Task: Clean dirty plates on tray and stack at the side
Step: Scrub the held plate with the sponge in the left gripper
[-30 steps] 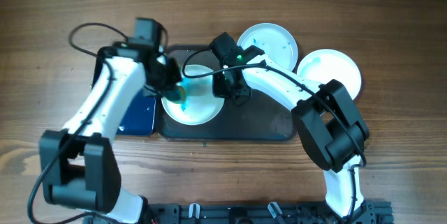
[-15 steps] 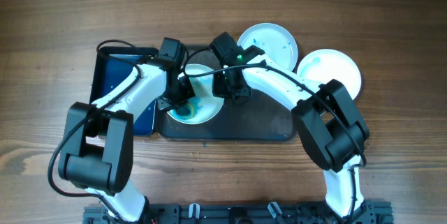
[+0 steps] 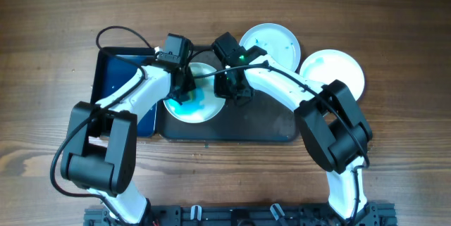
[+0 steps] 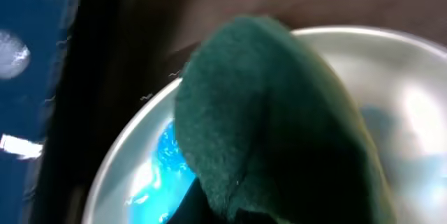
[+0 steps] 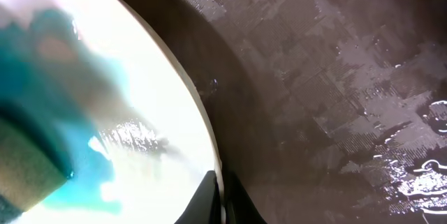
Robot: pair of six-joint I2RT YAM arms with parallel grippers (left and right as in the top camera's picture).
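A white plate with blue smears lies at the left end of the dark tray. My left gripper is shut on a green sponge and presses it onto this plate. My right gripper is shut on the plate's right rim; the wet tray shows beside it. Two more white plates are in view: one overlaps the tray's back edge, one lies on the table at the right with a faint blue tint.
A smaller blue-black tray sits left of the dark tray, under my left arm. The left arm's cable loops above it. Bare wooden table surrounds everything.
My left gripper swung from the left of the plate onto it, then moved the sponge up toward the plate's far side. The blue smear has spread. My right gripper has not moved.
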